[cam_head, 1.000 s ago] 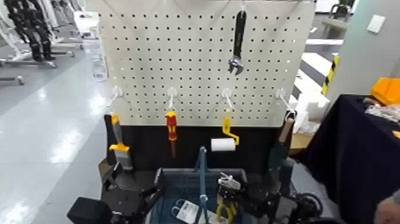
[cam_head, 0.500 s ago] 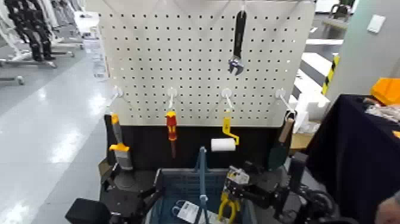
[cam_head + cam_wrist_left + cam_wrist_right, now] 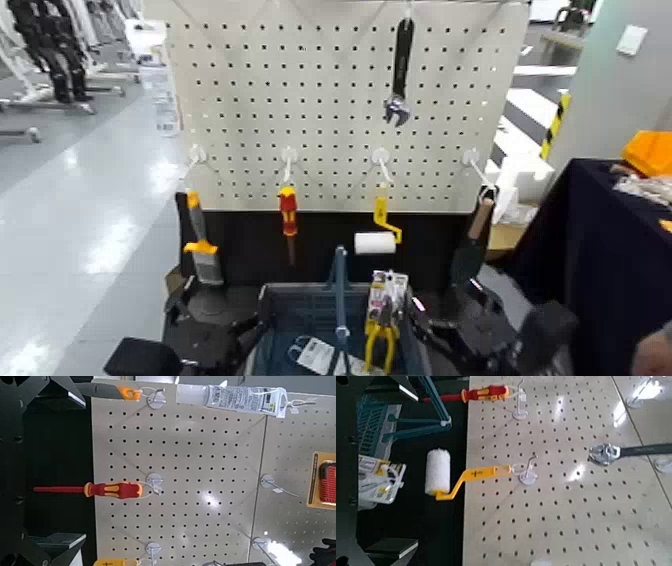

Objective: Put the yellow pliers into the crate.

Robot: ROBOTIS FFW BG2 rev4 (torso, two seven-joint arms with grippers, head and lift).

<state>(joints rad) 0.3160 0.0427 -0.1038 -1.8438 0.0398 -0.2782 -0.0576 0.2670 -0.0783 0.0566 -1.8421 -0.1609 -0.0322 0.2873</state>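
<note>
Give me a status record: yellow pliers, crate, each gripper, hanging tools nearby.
Yellow pliers: on their card, in the crate's right part, card top showing above the far rim
Crate: blue-grey basket, tall handle raised; another white card inside
Right gripper: open, empty, just right of the crate
Left gripper: open, empty, left of the crate
Hanging nearby: red-and-yellow screwdriver, paint roller, adjustable wrench

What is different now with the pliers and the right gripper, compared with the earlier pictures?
The right gripper has let go of the yellow pliers and moved away to the right, leaving them in the crate. The paint roller and screwdriver hang as before.
</note>
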